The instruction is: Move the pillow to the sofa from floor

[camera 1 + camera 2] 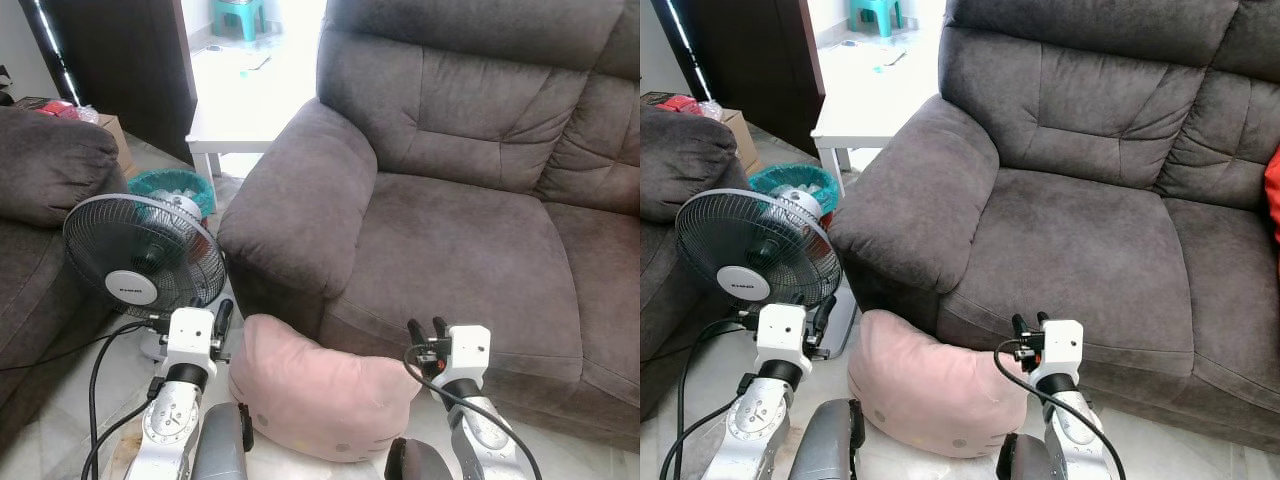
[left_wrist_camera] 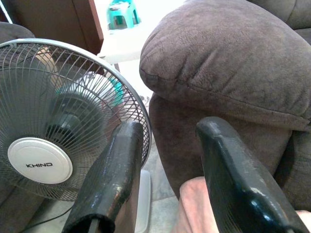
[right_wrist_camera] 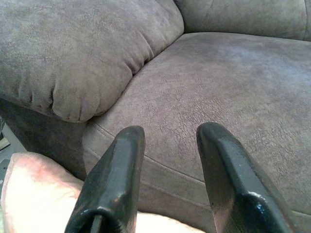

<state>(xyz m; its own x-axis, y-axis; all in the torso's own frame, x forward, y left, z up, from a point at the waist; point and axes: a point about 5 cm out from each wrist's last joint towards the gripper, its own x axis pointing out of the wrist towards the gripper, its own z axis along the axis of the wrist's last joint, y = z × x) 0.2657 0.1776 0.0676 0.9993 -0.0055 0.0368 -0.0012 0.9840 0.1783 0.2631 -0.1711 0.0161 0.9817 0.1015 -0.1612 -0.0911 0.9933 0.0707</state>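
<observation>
A pink pillow (image 1: 320, 390) lies on the floor, leaning against the front of the dark grey sofa (image 1: 460, 230), just below its left armrest (image 1: 295, 195). My left gripper (image 1: 222, 320) hovers open at the pillow's upper left corner, between it and a fan. My right gripper (image 1: 427, 330) is open at the pillow's upper right, in front of the seat cushion edge. In the left wrist view the pillow (image 2: 194, 208) shows between the fingers (image 2: 114, 179), low down. The right wrist view looks over the pillow (image 3: 34, 189) onto the seat cushion (image 3: 218, 92).
A standing fan (image 1: 143, 256) with a trailing cable sits on the floor left of the pillow. Another dark sofa (image 1: 40, 210) is at far left. Behind are a teal basket (image 1: 170, 185), a white table (image 1: 235, 125) and a dark door (image 1: 130, 60).
</observation>
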